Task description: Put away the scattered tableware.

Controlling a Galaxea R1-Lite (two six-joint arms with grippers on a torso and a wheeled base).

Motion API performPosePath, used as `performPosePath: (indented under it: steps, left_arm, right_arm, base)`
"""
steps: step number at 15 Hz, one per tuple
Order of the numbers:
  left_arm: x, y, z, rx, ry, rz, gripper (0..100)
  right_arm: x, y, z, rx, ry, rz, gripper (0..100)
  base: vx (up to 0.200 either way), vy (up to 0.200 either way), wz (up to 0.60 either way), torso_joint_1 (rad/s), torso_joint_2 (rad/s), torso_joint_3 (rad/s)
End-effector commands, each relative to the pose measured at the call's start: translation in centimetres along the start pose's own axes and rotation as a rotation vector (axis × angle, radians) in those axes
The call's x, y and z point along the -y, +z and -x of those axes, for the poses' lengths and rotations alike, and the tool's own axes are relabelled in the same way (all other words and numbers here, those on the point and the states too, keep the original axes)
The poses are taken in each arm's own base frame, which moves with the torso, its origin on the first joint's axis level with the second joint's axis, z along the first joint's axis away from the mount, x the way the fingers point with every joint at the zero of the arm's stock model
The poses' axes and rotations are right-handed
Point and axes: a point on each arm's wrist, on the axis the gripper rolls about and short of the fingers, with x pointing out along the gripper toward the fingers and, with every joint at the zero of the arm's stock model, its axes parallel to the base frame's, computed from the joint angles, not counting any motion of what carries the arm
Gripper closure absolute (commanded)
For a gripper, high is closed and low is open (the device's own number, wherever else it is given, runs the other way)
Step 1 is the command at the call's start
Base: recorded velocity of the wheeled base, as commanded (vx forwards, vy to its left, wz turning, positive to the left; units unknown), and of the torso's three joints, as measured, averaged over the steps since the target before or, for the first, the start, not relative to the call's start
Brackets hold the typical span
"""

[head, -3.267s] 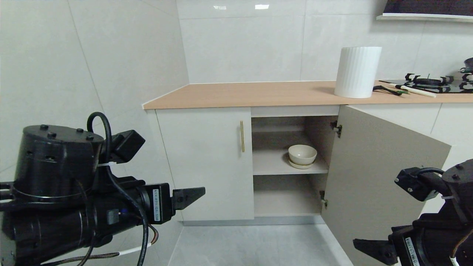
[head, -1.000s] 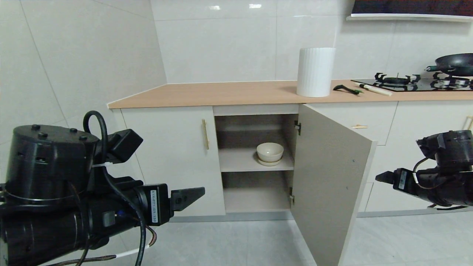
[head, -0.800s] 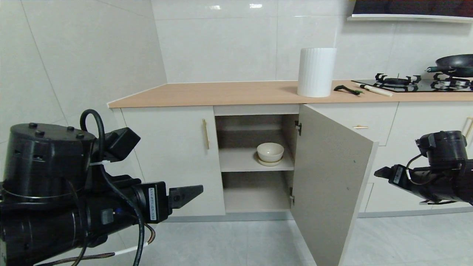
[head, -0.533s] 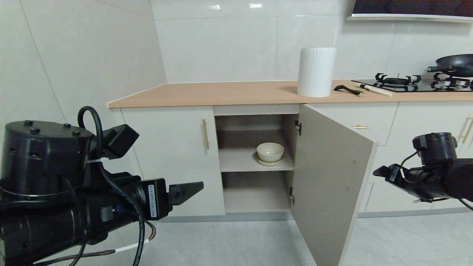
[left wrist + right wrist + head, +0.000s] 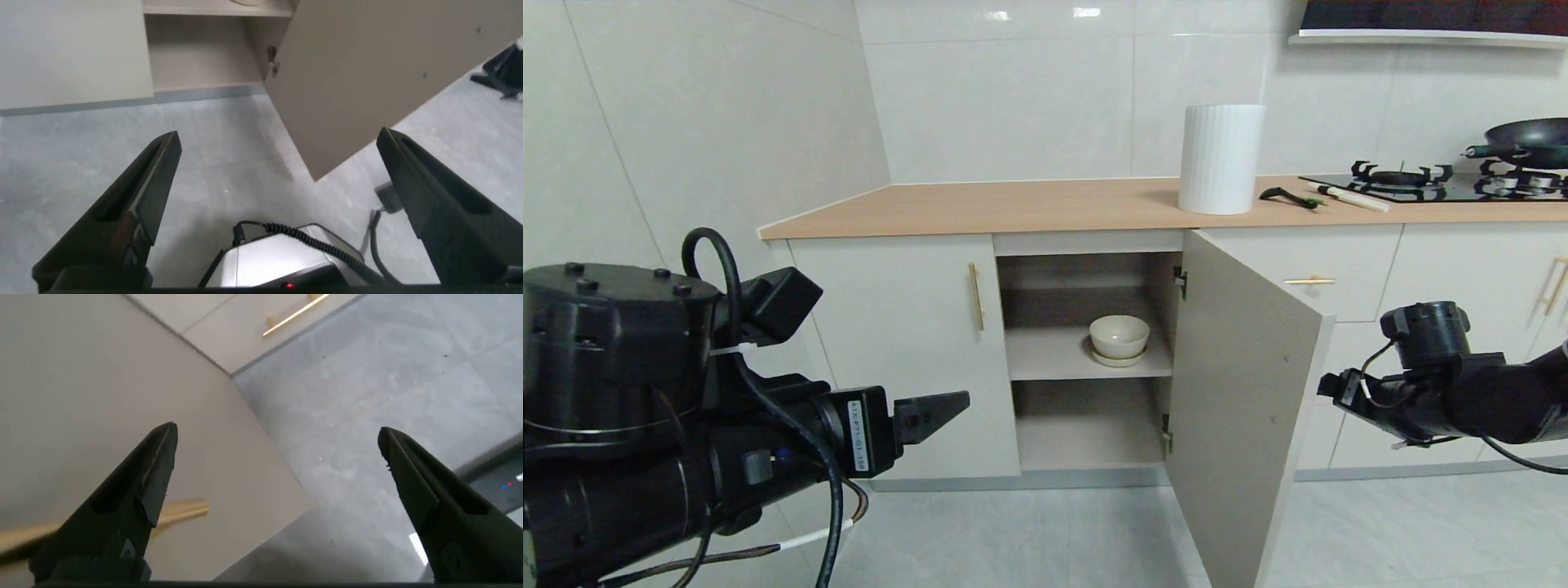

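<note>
A cream bowl (image 5: 1120, 334) sits on a small plate (image 5: 1117, 358) on the middle shelf of the open cabinet (image 5: 1086, 359). The cabinet door (image 5: 1241, 392) stands ajar, swung out to the right. My right gripper (image 5: 1329, 385) is just behind the door's outer face, near its free edge; the right wrist view has it (image 5: 278, 433) open and empty, facing the door (image 5: 98, 400) and its gold handle (image 5: 184, 512). My left gripper (image 5: 947, 404) hangs low at the left, before the shut left door; it (image 5: 279, 139) is open over the floor with nothing held.
On the wooden counter (image 5: 1013, 208) stand a white ribbed container (image 5: 1221, 159), a dark utensil (image 5: 1289, 196) and a knife (image 5: 1352, 198). A gas stove (image 5: 1445, 181) with a pan (image 5: 1523, 135) is at the far right. Grey tiled floor (image 5: 1054, 531) lies in front.
The camera shifted early on. Over the last second my right arm moved left to the door's outer face, and the door swung slightly toward shut. My left arm rose a little.
</note>
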Motion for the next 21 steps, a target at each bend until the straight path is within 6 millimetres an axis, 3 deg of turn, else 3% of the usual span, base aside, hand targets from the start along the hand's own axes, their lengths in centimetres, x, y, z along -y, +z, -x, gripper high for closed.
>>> performPosePath:
  steps: [1,7,11,18,21]
  left_arm:
    - [0.0,0.1,0.0,0.001,0.003,0.001,0]
    - [-0.1,0.0,-0.3,-0.004,0.01,0.002,0]
    - [-0.2,0.1,-0.3,-0.001,0.016,0.005,0]
    - [-0.5,-0.3,-0.4,-0.015,0.028,-0.031,0]
    - [-0.6,-0.3,-0.6,-0.022,0.036,-0.03,0]
  right_arm:
    - [-2.2,-1.1,-0.2,-0.02,0.053,0.05,0]
    - [-9.2,-4.6,-1.3,-0.066,0.193,0.226,0]
    - [-10.6,-4.9,-1.7,-0.046,0.226,0.339,0]
    - [-12.0,-5.6,-3.5,-0.06,0.235,0.36,0]
    - [-12.5,-5.2,-3.9,-0.047,0.243,0.355,0]
  base:
    - [0.0,0.0,0.0,0.0,0.0,0.0]
    - [0.0,0.0,0.0,0.0,0.0,0.0]
    - [0.0,0.0,0.0,0.0,0.0,0.0]
    - [0.0,0.0,0.0,0.0,0.0,0.0]
    - [0.2,0.0,0.0,0.001,0.0,0.001]
